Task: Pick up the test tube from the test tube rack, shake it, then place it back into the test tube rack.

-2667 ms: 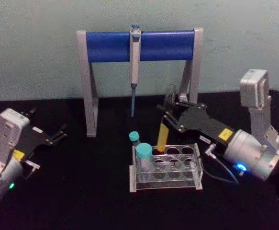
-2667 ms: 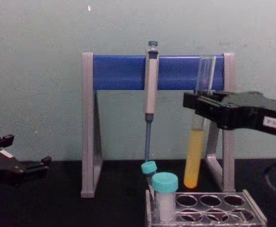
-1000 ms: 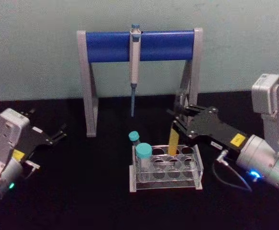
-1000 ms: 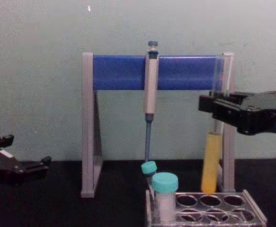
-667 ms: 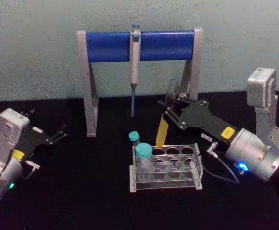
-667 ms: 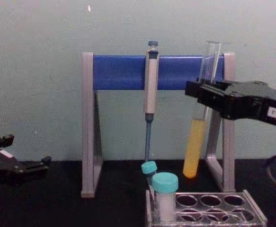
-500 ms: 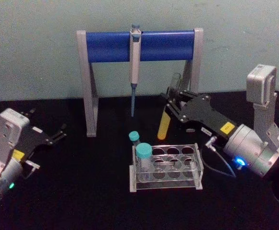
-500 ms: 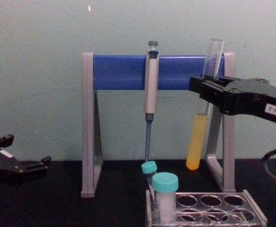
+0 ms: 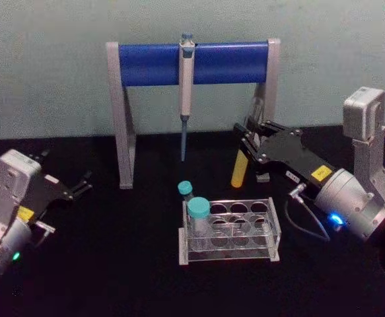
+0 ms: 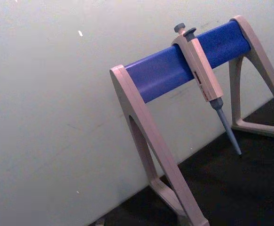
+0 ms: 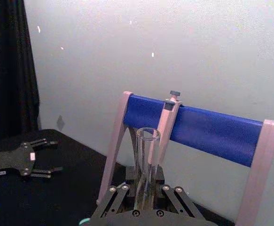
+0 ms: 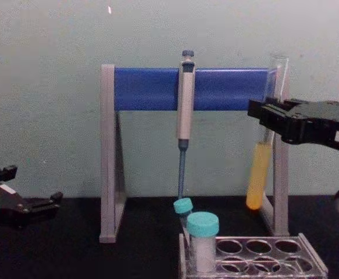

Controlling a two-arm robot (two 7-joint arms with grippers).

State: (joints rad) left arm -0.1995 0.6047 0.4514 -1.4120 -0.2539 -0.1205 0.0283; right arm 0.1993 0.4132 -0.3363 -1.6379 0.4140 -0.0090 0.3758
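Note:
The test tube (image 9: 238, 170) is a clear glass tube with yellow liquid in its lower part. It hangs nearly upright in the air, behind and above the right end of the test tube rack (image 9: 265, 239). My right gripper (image 9: 245, 140) is shut on its clear upper part. From the chest the test tube (image 12: 258, 177) hangs well above the test tube rack (image 12: 311, 258), held by my right gripper (image 12: 266, 119). In the right wrist view the test tube (image 11: 145, 165) rises between the fingers. My left gripper (image 9: 81, 184) rests open at the table's left.
Two teal-capped tubes (image 9: 198, 210) (image 9: 185, 189) stand at the rack's left end. A grey-legged stand with a blue bar (image 9: 152, 64) rises behind, with a pipette (image 9: 186, 72) hanging from it. The stand's right leg (image 12: 281, 168) is just behind the held tube.
My right gripper has swung the test tube left and right above the rack. Over the last half second it moved right and slightly up, and the tube turned more upright. The left arm stayed still.

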